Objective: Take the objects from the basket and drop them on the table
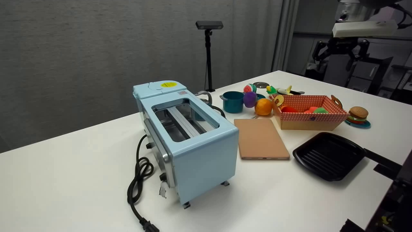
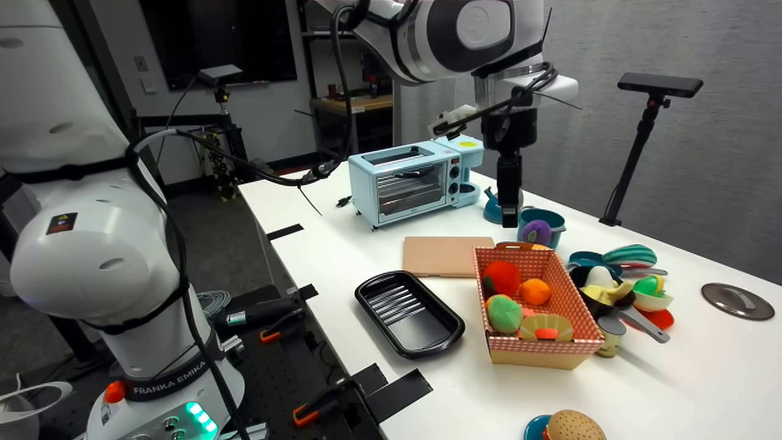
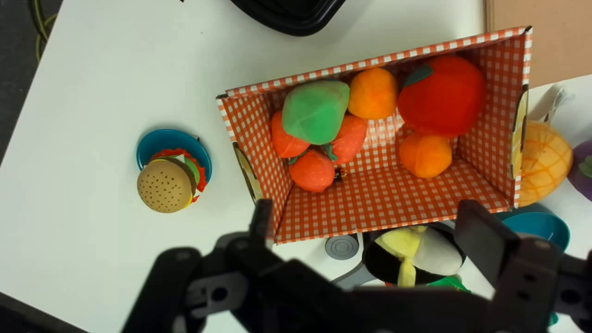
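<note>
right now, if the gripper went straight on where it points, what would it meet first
Probably the green toy fruit inside the basket; the open gripper points down at it or close by. Depth is unclear, so it could touch the basket first.

1 basket point(image 2: 537, 358), 1 toaster point(image 2: 406, 183) on table point(image 2: 702, 373)

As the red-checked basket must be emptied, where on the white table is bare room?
Bare table lies between the black square pan and the round teal plate, and from there towards the round grey lid. Crowded beside the basket: round black pan along one long side, flat tan board and teal pot by one end.
</note>
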